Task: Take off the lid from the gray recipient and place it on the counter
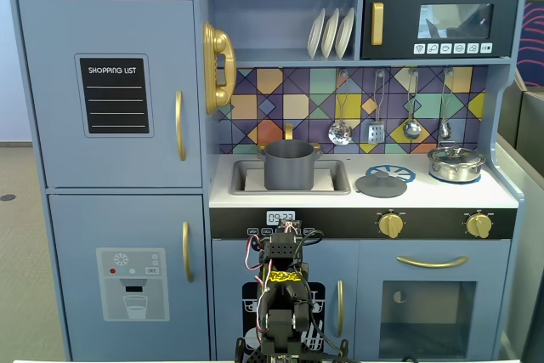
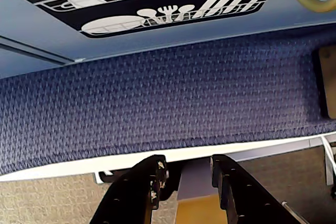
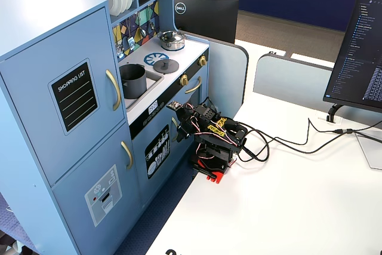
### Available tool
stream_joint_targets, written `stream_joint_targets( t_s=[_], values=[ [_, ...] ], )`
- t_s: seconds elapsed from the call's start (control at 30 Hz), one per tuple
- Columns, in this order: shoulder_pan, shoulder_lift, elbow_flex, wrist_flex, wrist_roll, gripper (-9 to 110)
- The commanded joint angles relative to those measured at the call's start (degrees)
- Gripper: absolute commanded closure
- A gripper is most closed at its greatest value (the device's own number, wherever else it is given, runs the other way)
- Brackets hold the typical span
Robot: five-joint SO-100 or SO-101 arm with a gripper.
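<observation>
End effector state: the black two-finger end effector (image 2: 186,182) had its fingers apart with nothing between them; it pointed down past the blue cabinet front toward the carpet.

Arm posture: the small black arm (image 1: 283,295) sat folded low on the white desk (image 3: 286,195), in front of the toy kitchen's lower doors.

Lid location: the flat round matte dark-gray lid (image 1: 381,183) with a small centre knob lay on the white worktop (image 1: 501,193), well above the end effector and to its right in a fixed view, partly over the blue printed burner ring (image 1: 398,172). It was still off the pot.

Gray recipient location: the tall cylindrical matte dark-gray pot (image 1: 289,164) stood open in the recessed sink (image 1: 242,178), well above the end effector and almost straight over it in the same view; the lid was beside it to the right, apart from it.

Key relation: both task things lay up and away from the end effector, with the cabinet front between; the lid was flat, so its only grip point would be the upright knob.

Judgement: the task looked not yet done, the arm parked.

Counts: 1 gray pot, 1 gray lid, 1 shiny silver lidded pot (image 1: 456,163) farther right, 3 white plates (image 1: 331,33) on the shelf, 4 hanging utensils (image 1: 393,125), 1 arm.
</observation>
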Motion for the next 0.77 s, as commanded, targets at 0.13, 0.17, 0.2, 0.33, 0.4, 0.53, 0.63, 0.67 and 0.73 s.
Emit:
stream_joint_targets(
  t_s=[0.13, 0.17, 0.2, 0.33, 0.4, 0.53, 0.63, 0.67, 0.73],
  values=[
    [-0.53, -0.35, 1.41, 9.4, 0.0, 99],
    [-0.44, -0.35, 1.41, 9.4, 0.0, 99],
    [-0.44, -0.35, 1.41, 9.4, 0.0, 99],
    [-0.35, -0.35, 1.41, 9.4, 0.0, 98],
    [-0.35, -0.35, 1.41, 9.4, 0.0, 98],
    [-0.35, -0.35, 1.41, 9.4, 0.0, 98],
    [-0.35, -0.35, 1.41, 9.4, 0.0, 98],
    [-0.35, -0.35, 1.41, 9.4, 0.0, 98],
    [-0.35, -0.35, 1.41, 9.4, 0.0, 98]
  ],
)
